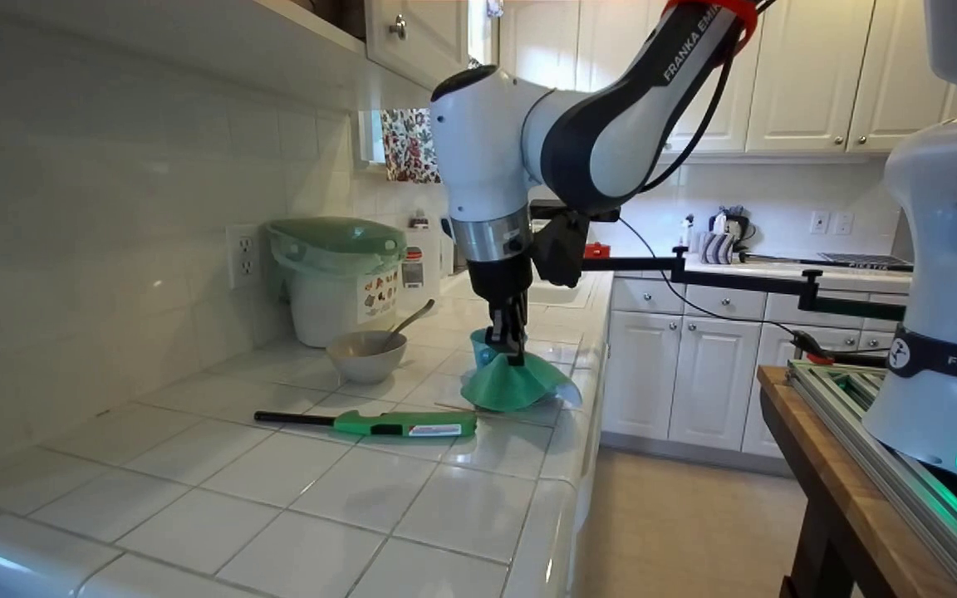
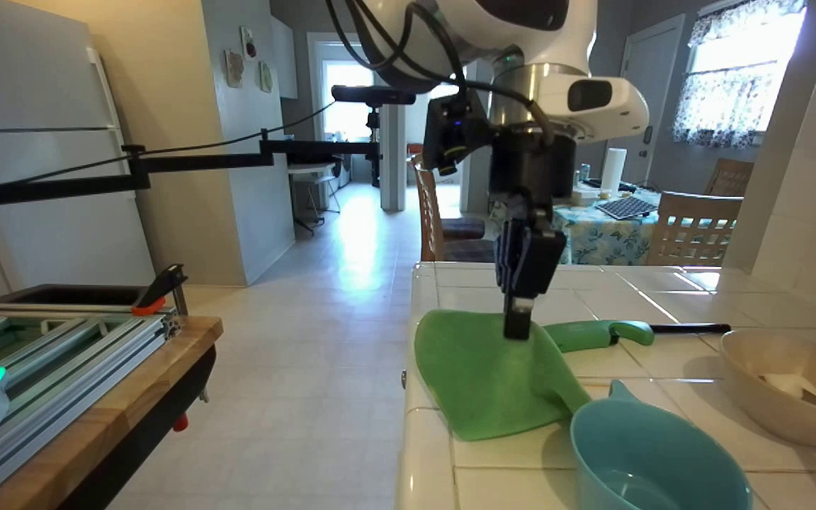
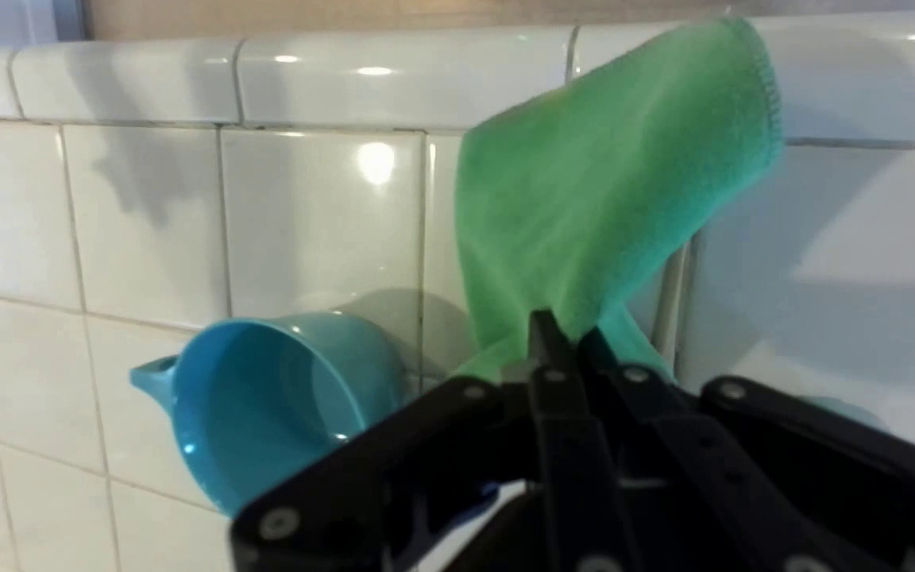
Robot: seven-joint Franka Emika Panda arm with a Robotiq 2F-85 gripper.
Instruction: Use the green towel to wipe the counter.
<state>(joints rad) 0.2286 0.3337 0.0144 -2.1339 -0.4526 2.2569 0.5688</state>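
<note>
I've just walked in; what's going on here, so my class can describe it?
A robot arm has its gripper closed on the green towel, holding it bunched over the tiled counter near the edge, apparently to wipe there. How firmly the towel presses down is hard to tell. A blue cup stands close by, what looks like a green lighter lies on the counter, and a bowl with a spoon in it stands nearer the wall.

The green towel [image 1: 505,386] droops, pinched and flared, over the white-tiled counter [image 1: 337,498].
</note>
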